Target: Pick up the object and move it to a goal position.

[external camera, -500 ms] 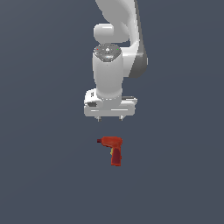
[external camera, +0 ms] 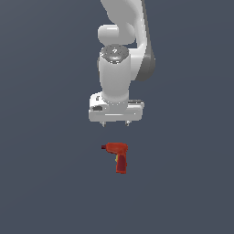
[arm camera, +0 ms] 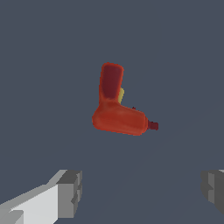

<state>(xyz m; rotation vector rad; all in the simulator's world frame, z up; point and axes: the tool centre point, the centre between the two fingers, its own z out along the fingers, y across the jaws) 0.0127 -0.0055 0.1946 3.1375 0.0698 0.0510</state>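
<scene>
Gripper (external camera: 116,123) hangs above the drill (external camera: 118,155), jaws wide, nothing held. Looks roughly centered between the fingers.

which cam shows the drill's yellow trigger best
The wrist view: the drill fills more of the picture, and its yellow trigger shows clearly beside the handle. In the exterior view the drill is small, the trigger only a faint yellowish fleck.

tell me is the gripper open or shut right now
Open. In the wrist view the gripper has its two fingers set wide apart, nothing between them, and the toy drill lies apart from them on the floor.
</scene>
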